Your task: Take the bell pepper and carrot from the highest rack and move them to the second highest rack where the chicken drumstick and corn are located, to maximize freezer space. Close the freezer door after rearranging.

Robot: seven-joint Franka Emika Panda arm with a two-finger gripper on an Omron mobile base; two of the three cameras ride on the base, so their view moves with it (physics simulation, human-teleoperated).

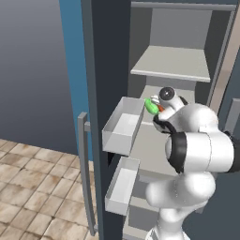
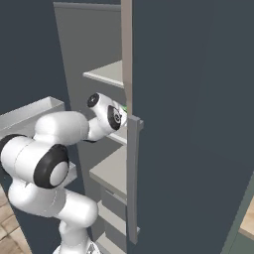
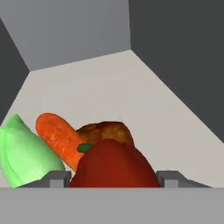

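In the hand view a red bell pepper [image 3: 114, 166] fills the gap between my fingertips, touching both, so my gripper [image 3: 114, 178] is shut on it, low over the pale rack floor [image 3: 118, 87]. Just behind the pepper lies the brown chicken drumstick [image 3: 107, 130]. An orange carrot [image 3: 57, 135] lies to its left, and the green corn [image 3: 24, 153] is further left. From the left base view my hand reaches into the second highest rack, with the corn [image 1: 151, 106] and a bit of carrot [image 1: 161, 108] beside it. The highest rack [image 1: 171, 63] above looks bare.
The open freezer door on the left carries two grey bins [image 1: 123, 126] [image 1: 121, 185] and a long handle [image 1: 83, 168]. In the right base view a dark shut door [image 2: 193, 124] with a handle [image 2: 133, 173] stands close to the right of my arm. Side walls hem in the rack.
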